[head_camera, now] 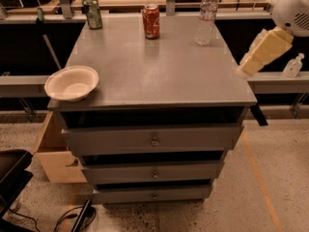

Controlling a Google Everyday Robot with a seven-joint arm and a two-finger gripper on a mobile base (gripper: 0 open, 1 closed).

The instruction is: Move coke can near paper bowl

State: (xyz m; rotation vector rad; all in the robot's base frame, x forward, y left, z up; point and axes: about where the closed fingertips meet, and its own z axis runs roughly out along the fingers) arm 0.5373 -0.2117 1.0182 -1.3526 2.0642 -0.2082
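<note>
The coke can [151, 21], red with a silver top, stands upright at the back middle of the grey cabinet top [159, 71]. The paper bowl [72, 82], shallow and off-white, sits at the front left corner, slightly over the edge. My gripper [244, 71] has the cream finger coming down from the white joint at the upper right. It hangs by the cabinet's right edge, far from the can and the bowl, and holds nothing that I can see.
A dark green can [92, 12] stands at the back left and a clear water bottle [207, 16] at the back right. The cabinet has three drawers [153, 140]. A cardboard box [53, 153] sits on the floor at the left. A workbench runs behind.
</note>
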